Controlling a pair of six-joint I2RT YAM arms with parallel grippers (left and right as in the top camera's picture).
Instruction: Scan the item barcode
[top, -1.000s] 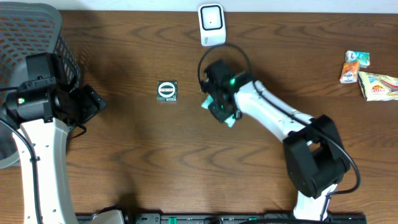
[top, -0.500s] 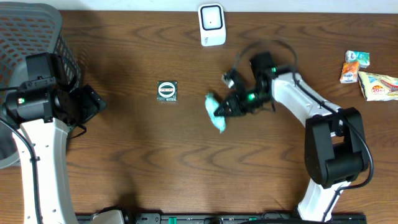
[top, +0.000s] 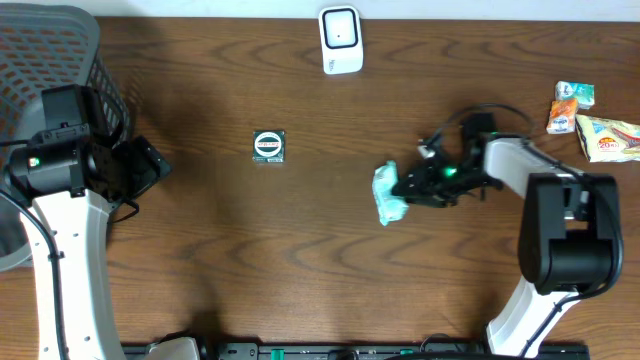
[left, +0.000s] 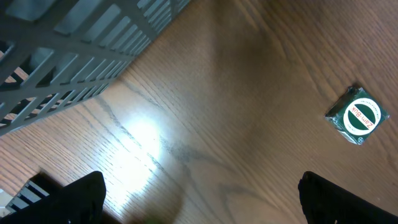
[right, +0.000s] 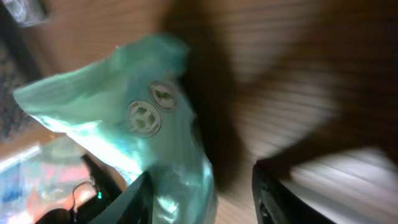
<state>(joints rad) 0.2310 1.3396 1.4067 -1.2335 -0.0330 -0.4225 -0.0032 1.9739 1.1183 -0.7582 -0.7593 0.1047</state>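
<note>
Overhead: wooden table (top: 300, 250). The mint-green packet (top: 387, 192) lies right of ctr, at the tip of the right gripper (top: 408, 184). The white scanner (top: 339, 40) is at the far edge, well apart. A dark square packet (top: 269, 146) w/ round label sits left of ctr. Snack packs (top: 607, 137) are by the right edge, and a grey basket (top: 60, 50) at the far-left corner, near the left gripper (top: 150, 165).

Left wrist: jaws wide, nothing btwn them, dark square packet ahead.

Right wrist: blurred. Jaws partly parted, mint-green packet against one finger (right: 140, 202), possibly loose.
</note>
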